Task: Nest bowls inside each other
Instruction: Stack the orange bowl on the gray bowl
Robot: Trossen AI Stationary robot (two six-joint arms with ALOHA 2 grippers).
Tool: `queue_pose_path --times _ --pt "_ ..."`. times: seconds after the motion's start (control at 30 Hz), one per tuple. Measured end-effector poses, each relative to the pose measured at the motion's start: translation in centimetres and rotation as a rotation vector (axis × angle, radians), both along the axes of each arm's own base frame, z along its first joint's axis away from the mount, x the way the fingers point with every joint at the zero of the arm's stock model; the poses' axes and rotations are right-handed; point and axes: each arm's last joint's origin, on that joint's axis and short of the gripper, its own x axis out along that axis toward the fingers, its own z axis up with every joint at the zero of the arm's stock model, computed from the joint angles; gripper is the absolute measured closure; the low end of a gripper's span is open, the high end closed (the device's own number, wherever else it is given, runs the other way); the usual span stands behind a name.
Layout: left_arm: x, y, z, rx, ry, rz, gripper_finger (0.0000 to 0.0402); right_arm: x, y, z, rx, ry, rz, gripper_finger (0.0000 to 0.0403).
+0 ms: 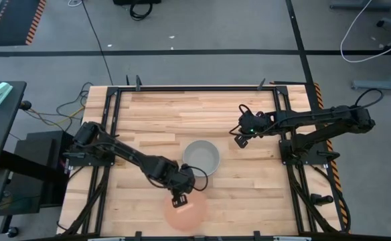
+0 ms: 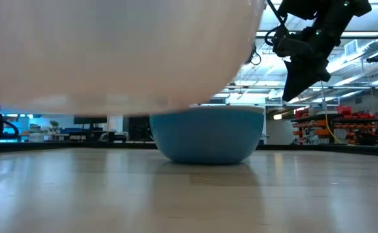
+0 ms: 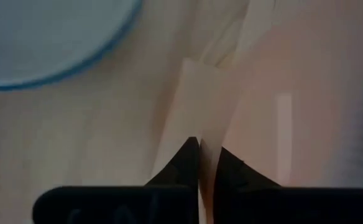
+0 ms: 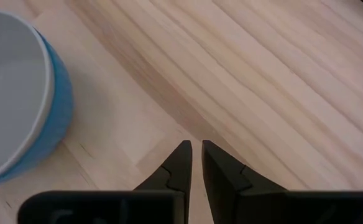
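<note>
The salmon pink bowl (image 1: pixel 186 215) is by the table's near edge and fills the upper left of the low view (image 2: pixel 111 52), raised off the wood. My left gripper (image 1: pixel 179 199) is shut on it. The other bowl, pale grey inside and bright blue outside (image 2: pixel 208 136), stands on its base mid-table. It shows in the right wrist view, grey (image 4: pixel 7 87) inside, blue (image 4: pixel 56 109) outside. My right gripper (image 1: pixel 240 140) hovers slightly open above the table, to the right of that bowl, touching nothing. My left gripper (image 3: pixel 206 152) pinches the pink bowl's wall at the rim (image 3: pixel 201 124), on the side facing the grey bowl. The thin wall runs between the two fingers (image 3: pixel 184 165), which come from above, pointing down. The bowl is lifted clear of the table.
Bare wooden tabletop (image 1: pixel 155 114) lies on the far side and to the left of the bowls. A dark metal frame (image 1: pixel 195 88) runs along the table's edges. The right arm's gripper (image 2: pixel 294 87) hangs high over the table's right part.
</note>
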Motion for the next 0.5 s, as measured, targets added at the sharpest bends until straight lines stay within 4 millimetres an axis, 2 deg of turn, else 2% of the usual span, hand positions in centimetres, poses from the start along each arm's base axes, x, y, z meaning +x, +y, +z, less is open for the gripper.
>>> queue_pose_path --times 0.2,0.5 --pt "0.9 1.4 4.3 0.108 -0.028 0.036 0.039 0.0 0.0 0.0 -0.009 0.001 0.015 0.0358" --pt "2.6 5.8 10.1 0.157 -0.144 0.092 0.0391 0.2 0.0 0.1 -0.02 -0.009 0.033 0.0358"
